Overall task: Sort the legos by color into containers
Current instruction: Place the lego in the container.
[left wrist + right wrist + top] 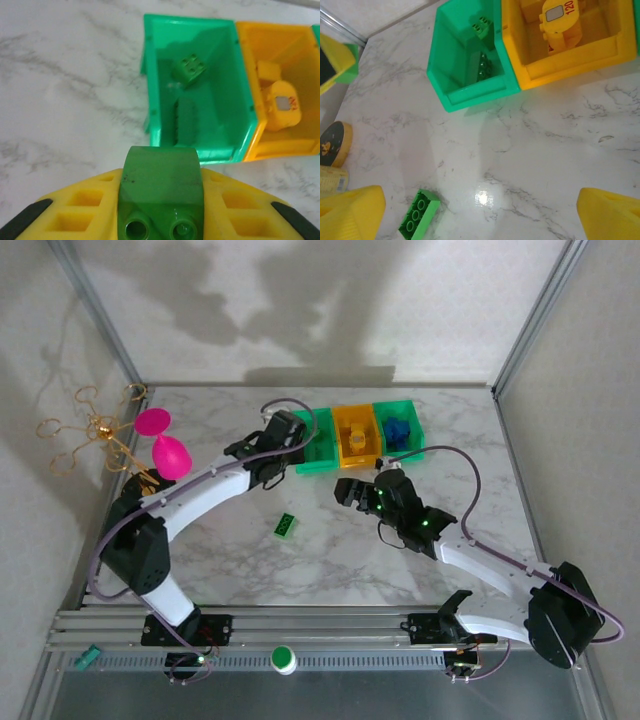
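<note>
Left gripper (161,220): clamped on a green brick (161,175), bottom centre, just short of the left green bin (152,90).
Right gripper (480,215): jaws wide; loose green brick (419,214) lies lower left, near one finger.
Left green bin: two green bricks (189,67).
Orange bin (247,60): orange pieces (282,102).
Right green bin (417,425): blue bricks (399,430).

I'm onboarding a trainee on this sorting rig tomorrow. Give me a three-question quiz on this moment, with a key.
1. True or false: the left hand grips a green brick.
2. What colour are the bricks in the right-end bin? A yellow, B blue, C pink.
3. Fill in: the loose green brick lies on the ____.
Key: 1 true; 2 B, blue bricks; 3 table.
</note>
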